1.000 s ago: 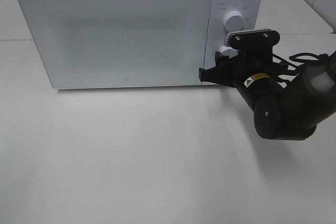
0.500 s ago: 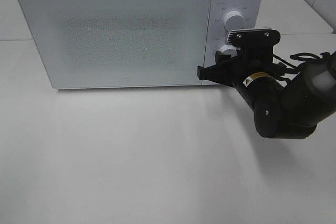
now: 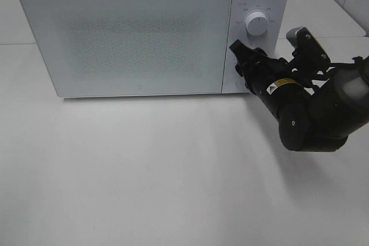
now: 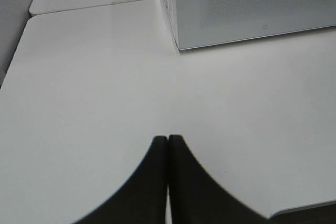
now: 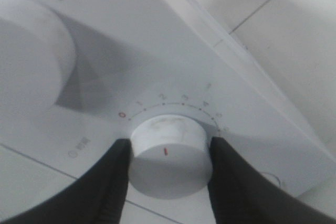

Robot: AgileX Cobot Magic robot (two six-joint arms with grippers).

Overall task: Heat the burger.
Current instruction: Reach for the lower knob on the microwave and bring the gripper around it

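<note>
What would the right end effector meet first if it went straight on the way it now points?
The small white round lower dial sits between its fingers, so the right end effector would likely press onto it first, then the white microwave's control panel behind.

Microwave [image 3: 127, 33] at table's [image 3: 144, 188] rear; right end effector [image 5: 168, 151] around lower dial [image 5: 169, 132], below upper dial [image 3: 256, 24].

Matte white tabletop [image 3: 173, 177], built from panels, seam running parallel to far edge. Boxy white microwave oven with frosted grey door [image 3: 127, 33] sits directly on it at far edge, door facing near edge.
</note>
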